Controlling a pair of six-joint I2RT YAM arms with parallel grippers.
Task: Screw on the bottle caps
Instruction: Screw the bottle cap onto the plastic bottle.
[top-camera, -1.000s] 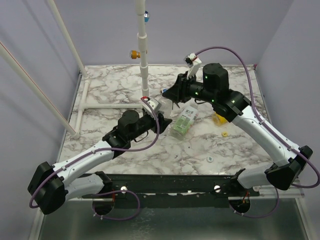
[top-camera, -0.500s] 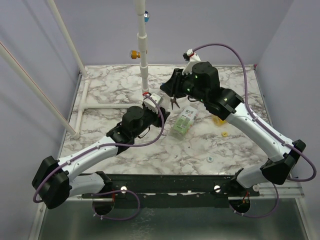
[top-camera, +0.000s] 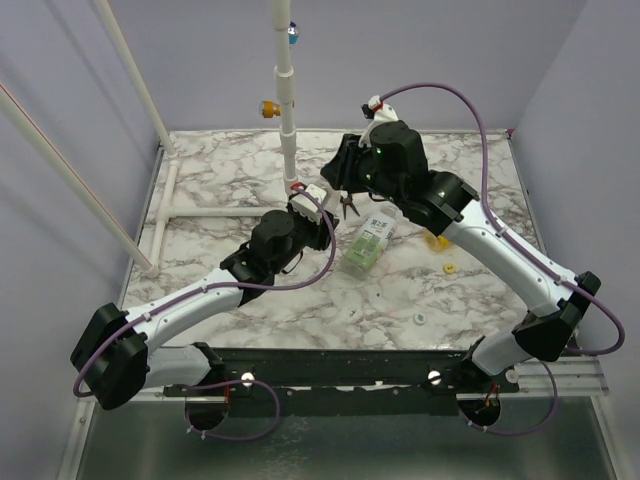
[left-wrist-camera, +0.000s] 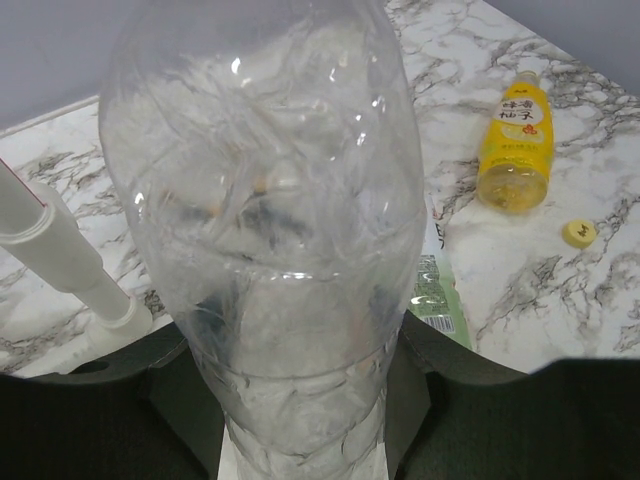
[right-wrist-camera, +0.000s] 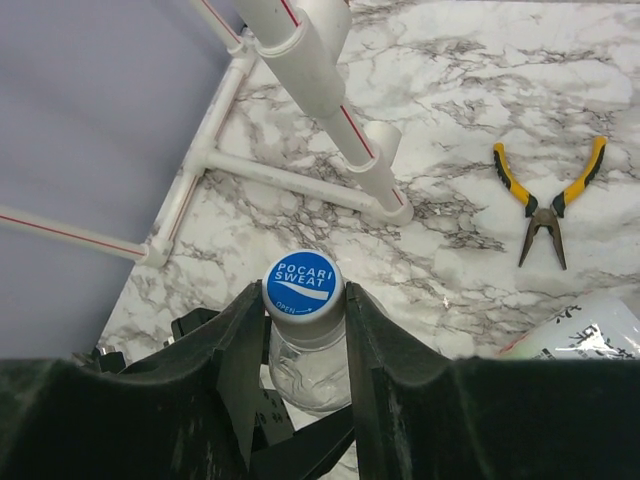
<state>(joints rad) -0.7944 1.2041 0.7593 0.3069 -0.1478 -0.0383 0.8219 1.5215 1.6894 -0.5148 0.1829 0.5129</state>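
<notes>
Right tool (right-wrist-camera: 303, 300) pinching blue cap (right-wrist-camera: 303, 283), atop bottle (right-wrist-camera: 305, 368)

a blue cap (right-wrist-camera: 303, 285) is seated on the neck of a clear crumpled bottle (left-wrist-camera: 265, 230). a green-labelled bottle (top-camera: 368, 240) and a yellow bottle (left-wrist-camera: 515, 140) are laid on their sides. a yellow cap (left-wrist-camera: 578, 233) and a whitish cap (top-camera: 420, 319) are left loose nearby.

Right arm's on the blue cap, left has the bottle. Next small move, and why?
Likely twist the right gripper clockwise a partial turn while the left gripper holds firm. The blue cap sits on the neck of the clear bottle, the right fingers pressed against both its sides, and the left gripper clamps the bottle's body. How far the threads are engaged can't be seen.
</notes>
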